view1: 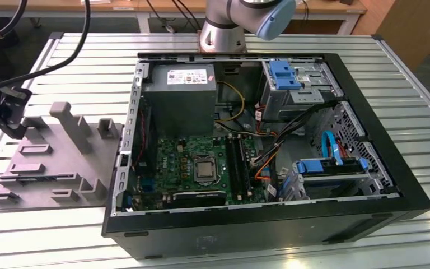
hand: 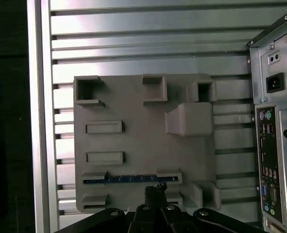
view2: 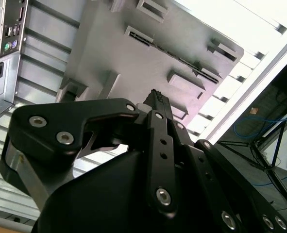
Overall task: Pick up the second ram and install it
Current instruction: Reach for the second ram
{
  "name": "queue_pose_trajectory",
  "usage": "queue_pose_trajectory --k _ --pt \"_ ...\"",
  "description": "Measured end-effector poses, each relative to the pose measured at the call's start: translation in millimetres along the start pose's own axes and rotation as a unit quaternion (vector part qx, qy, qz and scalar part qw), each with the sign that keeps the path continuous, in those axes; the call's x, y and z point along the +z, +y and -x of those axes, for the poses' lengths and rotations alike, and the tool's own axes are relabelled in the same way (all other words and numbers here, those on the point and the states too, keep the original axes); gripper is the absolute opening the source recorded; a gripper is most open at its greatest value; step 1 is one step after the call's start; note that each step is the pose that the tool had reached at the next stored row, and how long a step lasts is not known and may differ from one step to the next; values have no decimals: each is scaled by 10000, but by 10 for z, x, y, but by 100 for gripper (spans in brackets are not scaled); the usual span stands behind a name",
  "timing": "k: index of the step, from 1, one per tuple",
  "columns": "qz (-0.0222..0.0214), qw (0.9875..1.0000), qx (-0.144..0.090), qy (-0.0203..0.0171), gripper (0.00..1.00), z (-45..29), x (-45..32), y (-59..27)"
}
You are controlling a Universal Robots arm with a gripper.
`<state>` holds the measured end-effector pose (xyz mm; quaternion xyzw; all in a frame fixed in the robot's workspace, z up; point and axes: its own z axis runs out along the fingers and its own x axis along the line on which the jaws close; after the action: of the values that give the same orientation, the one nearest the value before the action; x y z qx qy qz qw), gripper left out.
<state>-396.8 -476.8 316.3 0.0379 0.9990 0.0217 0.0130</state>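
Over the grey tray (hand: 133, 107), the gripper (hand: 155, 190) is held with fingers pressed together and nothing pinched. The ram (hand: 128, 179) is seen standing on edge in its tray slot (close by the fingertips), so pickup and installation are judged not yet done.

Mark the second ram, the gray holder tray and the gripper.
second ram (hand: 126, 179), first wrist view, middle of its blue edge.
gray holder tray (hand: 138, 138), first wrist view, bare flat surface.
gripper (hand: 155, 190), first wrist view, at its tip.
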Motion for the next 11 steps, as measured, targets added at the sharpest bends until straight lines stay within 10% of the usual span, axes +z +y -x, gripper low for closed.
queue_pose_trajectory --k 11 --pt "0 10000 0 0 11 -10 39 -18"
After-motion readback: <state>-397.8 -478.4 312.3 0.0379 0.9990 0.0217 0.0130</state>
